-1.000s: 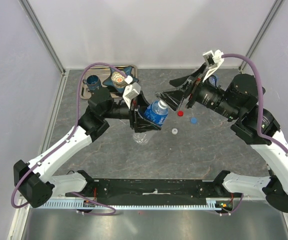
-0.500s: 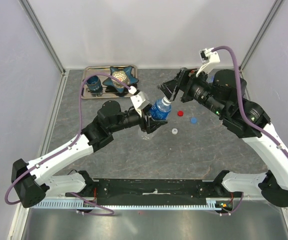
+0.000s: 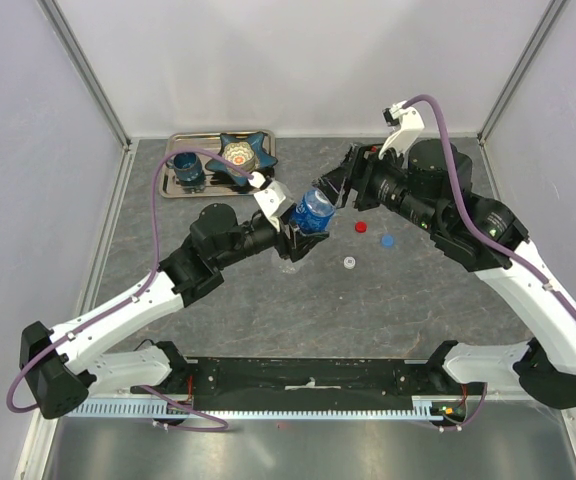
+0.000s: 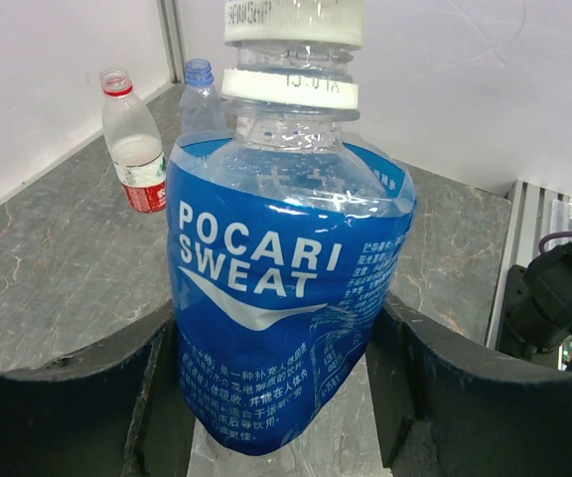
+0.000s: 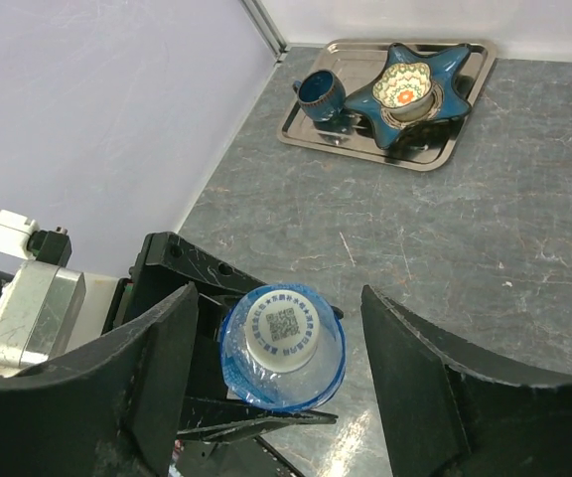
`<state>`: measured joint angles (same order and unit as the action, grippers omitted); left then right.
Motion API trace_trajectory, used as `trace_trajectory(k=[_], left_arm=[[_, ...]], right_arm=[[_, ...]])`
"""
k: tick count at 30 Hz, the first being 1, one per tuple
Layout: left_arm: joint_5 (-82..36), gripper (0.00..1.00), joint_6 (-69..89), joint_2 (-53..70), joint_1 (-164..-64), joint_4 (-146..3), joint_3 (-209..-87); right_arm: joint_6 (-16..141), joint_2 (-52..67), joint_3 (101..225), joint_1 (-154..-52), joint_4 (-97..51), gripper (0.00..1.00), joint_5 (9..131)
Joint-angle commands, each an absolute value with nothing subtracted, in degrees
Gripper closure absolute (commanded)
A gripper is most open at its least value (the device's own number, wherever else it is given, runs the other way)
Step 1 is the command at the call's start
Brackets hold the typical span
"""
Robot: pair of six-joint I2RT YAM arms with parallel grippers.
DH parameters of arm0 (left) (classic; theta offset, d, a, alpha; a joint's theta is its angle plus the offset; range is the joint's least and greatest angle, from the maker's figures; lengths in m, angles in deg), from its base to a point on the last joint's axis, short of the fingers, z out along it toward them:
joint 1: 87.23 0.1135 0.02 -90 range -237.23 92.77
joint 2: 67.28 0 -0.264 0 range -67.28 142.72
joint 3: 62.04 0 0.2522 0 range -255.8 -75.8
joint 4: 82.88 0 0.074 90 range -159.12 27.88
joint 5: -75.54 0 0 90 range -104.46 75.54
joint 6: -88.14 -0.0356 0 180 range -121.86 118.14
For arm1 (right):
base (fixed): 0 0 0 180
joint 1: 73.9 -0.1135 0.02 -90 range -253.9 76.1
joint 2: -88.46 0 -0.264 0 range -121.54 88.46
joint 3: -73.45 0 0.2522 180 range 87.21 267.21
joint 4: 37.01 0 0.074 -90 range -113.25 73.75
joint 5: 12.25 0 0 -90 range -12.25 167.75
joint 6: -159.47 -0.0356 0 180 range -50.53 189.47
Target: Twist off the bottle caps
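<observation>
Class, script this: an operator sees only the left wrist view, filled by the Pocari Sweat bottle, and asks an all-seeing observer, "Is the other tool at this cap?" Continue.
Observer: Yes, the right tool straddles the white cap of your Pocari Sweat bottle, open, not touching it.
Operator: Are other caps off?
Observer: Three lie loose on the table: red cap, blue cap, small white cap.
Operator: Anything else on the table?
Observer: A metal tray in the far left corner holds a dark mug and a star dish.
</observation>
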<state>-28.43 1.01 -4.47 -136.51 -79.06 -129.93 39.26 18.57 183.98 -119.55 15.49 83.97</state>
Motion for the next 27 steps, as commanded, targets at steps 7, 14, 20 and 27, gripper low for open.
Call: trace_trajectory(k=[7, 14, 20, 27], left_arm=[[-26.4, 0.72, -1.4, -6.2, -136.8, -82.2, -129.2], [-26.5, 0.72, -1.3, -6.1, -136.8, -82.2, -129.2], [-26.6, 0.72, -1.2, -6.2, -136.8, -82.3, -129.2], [-25.6, 0.72, -0.5, -7.0, -136.8, -83.0, -128.6]], right_arm=[[39.2, 19.5, 182.1, -120.0, 15.1, 0.33, 83.8], [39.3, 19.6, 181.1, -120.0, 14.5, 0.39, 83.4], [39.3, 20.0, 180.3, -120.1, 13.8, 0.46, 83.2], [40.2, 20.8, 180.1, -120.1, 13.9, 0.66, 83.5]])
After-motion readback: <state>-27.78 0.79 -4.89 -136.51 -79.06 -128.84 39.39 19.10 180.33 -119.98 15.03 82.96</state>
